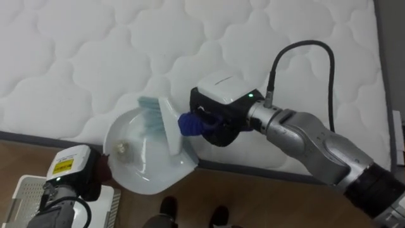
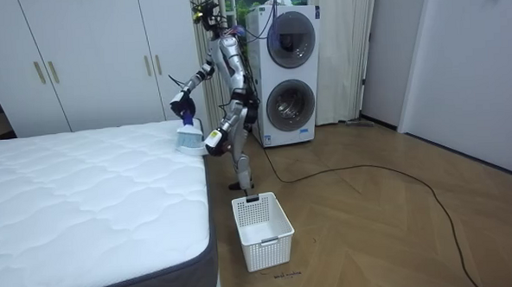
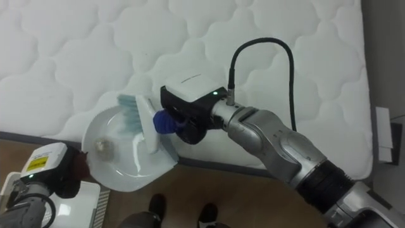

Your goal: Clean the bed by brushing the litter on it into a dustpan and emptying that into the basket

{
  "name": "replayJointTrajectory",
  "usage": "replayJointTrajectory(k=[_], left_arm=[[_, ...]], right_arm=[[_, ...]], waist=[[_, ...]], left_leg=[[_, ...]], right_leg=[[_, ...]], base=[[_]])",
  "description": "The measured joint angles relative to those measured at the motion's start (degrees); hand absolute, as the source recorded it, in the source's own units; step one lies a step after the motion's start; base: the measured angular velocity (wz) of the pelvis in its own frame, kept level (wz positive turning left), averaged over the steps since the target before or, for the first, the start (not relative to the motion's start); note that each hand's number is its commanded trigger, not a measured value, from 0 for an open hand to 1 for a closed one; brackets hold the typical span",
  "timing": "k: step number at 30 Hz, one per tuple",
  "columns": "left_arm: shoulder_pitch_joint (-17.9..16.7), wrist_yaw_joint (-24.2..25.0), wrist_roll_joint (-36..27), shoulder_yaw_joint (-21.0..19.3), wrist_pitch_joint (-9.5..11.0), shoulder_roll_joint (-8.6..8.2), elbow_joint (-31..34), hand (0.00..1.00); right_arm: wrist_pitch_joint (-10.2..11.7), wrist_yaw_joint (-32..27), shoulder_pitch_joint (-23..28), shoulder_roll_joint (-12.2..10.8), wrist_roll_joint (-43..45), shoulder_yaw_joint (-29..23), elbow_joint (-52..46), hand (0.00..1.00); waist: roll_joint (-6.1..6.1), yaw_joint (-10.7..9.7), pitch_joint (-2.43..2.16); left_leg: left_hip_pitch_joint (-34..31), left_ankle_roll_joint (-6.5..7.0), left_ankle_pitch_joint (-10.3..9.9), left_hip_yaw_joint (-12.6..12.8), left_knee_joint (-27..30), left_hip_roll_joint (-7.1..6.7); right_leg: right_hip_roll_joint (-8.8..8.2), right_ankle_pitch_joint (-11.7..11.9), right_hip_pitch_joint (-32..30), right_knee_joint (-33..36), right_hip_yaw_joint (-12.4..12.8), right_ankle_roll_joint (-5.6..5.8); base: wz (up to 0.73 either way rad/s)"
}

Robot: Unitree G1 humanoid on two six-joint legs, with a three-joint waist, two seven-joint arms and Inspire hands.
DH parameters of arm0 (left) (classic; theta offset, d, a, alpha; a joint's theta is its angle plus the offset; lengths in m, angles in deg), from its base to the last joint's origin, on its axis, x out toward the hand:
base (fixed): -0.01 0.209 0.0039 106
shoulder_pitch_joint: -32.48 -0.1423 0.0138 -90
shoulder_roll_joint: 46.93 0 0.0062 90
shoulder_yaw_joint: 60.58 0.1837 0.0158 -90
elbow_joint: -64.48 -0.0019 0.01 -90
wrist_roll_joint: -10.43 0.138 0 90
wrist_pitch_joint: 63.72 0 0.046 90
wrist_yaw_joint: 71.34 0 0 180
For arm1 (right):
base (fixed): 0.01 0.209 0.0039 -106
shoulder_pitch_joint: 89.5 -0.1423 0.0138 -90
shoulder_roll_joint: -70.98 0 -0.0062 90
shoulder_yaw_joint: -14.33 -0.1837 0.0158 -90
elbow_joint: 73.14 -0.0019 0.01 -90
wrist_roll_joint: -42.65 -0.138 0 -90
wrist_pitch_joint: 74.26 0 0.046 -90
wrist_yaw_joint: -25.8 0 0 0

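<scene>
Two cleaning tools meet at the near edge of the mattress (image 1: pixel 95 50): a hand brush (image 1: pixel 167 130) and a white dustpan (image 1: pixel 149 170). The right hand (image 1: pixel 218 123) reaches in from the right over the quilted surface, its dark fingers curled round the brush's blue handle (image 1: pixel 188 125). The brush juts out to the left of that hand. Its white back stands nearly upright and its pale teal bristles (image 1: pixel 150 117) point away from the hand, down into the pan.

The dustpan is tilted against the mattress side, its upper rim touching the quilted top and its lower part hanging out over the wooden floor (image 1: pixel 266 202). A small pale crumpled scrap (image 1: pixel 118 149) lies inside it near the left wall. The left hand (image 1: pixel 98 172) is at the pan's lower left rim, touching it; whether it grips the pan cannot be told.

The mattress is white with a wavy stitched pattern and a dark band along its lower edge. In the room view the robot stands upright at the bed's far corner, leaning slightly toward it. A white slatted basket (image 2: pixel 261 230) sits on the floor beside the bed, and two stacked washing machines (image 2: pixel 289 73) stand behind the robot.
</scene>
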Motion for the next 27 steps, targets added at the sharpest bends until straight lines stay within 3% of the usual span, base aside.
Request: replayJointTrajectory(k=[6,11,17,23,26,27], left_arm=[[-0.61,0.14,-0.04,-0.84,0.27,0.03,-0.08,1.00],[-1.54,0.24,0.01,-1.18,0.25,0.01,1.31,1.00],[-3.01,0.18,0.10,-3.50,1.51,-0.33,1.76,1.00],[-4.39,-0.04,0.43,-5.81,1.57,-0.60,2.90,1.00],[-7.61,-0.37,2.29,-9.93,1.59,-0.62,7.25,1.00],[-8.12,-0.53,2.27,-10.13,1.60,-0.63,7.97,1.00]], right_arm=[[2.30,-0.08,0.03,0.00,-0.96,-0.19,0.01,1.00],[3.77,-0.99,0.57,1.85,-0.65,-0.62,0.76,1.00],[6.57,-5.42,2.79,3.32,-0.91,-5.54,6.45,1.00],[7.07,-11.40,3.85,5.58,-0.77,-14.60,14.62,1.00],[8.14,-15.84,8.95,6.34,-3.31,-24.45,14.87,1.00],[8.10,-16.64,9.77,6.55,-3.79,-25.59,14.87,1.00]], waist=[[-0.01,-1.12,-0.01],[-0.01,-1.78,-0.01],[0.05,-1.81,0.03],[0.14,-3.16,0.05],[0.65,-4.25,0.16],[0.90,-4.17,0.14]], left_leg=[[0.06,0.01,-0.01,-0.20,0.53,0.02],[1.29,0.15,-0.04,-0.23,-0.49,-0.34],[2.54,0.19,-0.03,-0.11,0.29,-0.06],[4.20,0.32,-0.20,0.00,-0.55,-0.02],[8.16,0.38,-0.24,-0.01,-1.92,0.13],[8.99,0.44,-0.28,0.02,-2.23,0.18]], right_leg=[[-0.01,-0.25,0.56,0.05,-0.26,-0.02],[-0.36,-0.60,1.40,-0.24,-0.12,0.29],[0.06,-0.54,3.24,-0.31,0.19,0.33],[-0.20,-0.60,4.78,-1.29,0.43,0.59],[0.27,-0.39,9.26,-3.76,0.56,0.97],[0.31,-0.36,10.14,-4.22,0.62,1.08]], base=[[0.03],[0.05],[0.00],[0.01],[0.02],[-0.05]])
